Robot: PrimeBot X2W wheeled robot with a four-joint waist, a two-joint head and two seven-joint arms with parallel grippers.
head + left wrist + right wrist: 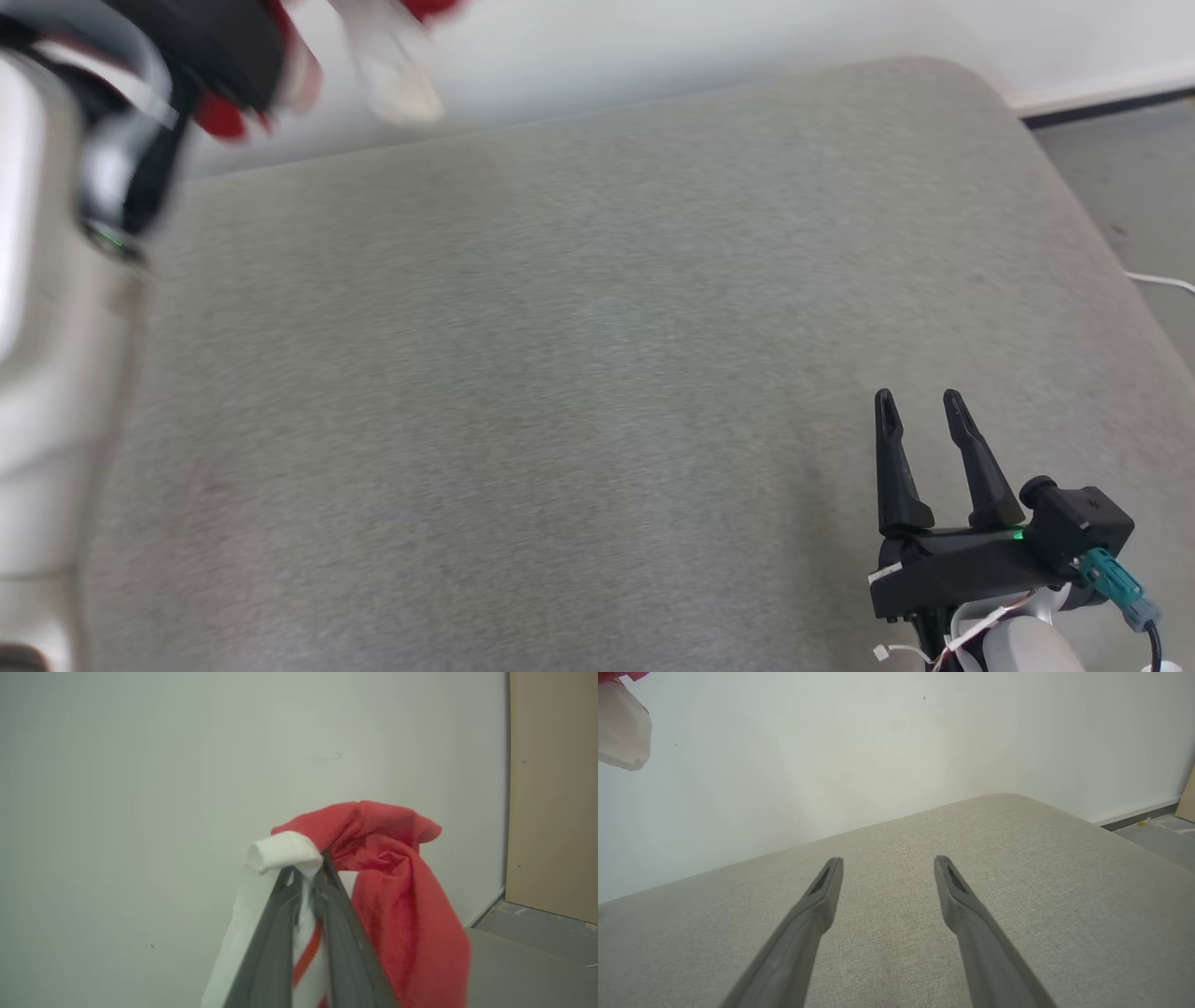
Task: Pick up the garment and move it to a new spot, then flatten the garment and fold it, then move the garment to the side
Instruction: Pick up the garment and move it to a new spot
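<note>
The garment [392, 891] is red and white cloth, bunched and hanging in the air in front of the white wall. My left gripper [306, 870] is shut on a white fold of it, the red part draped over the right finger. In the head view the garment [387, 65] shows blurred at the top left, above the far edge of the grey cushion [597, 373], beside my raised left arm. A white corner of the garment [621, 728] hangs at the upper left of the right wrist view. My right gripper [920, 406] stands open over the cushion's near right part, holding nothing.
The grey fabric cushion [1017, 858] runs to a white wall behind it and has a rounded far right corner. Past its right edge lies grey floor [1130, 177] with a white cable [1162, 280]. A tan panel [553, 793] stands at the wall's right.
</note>
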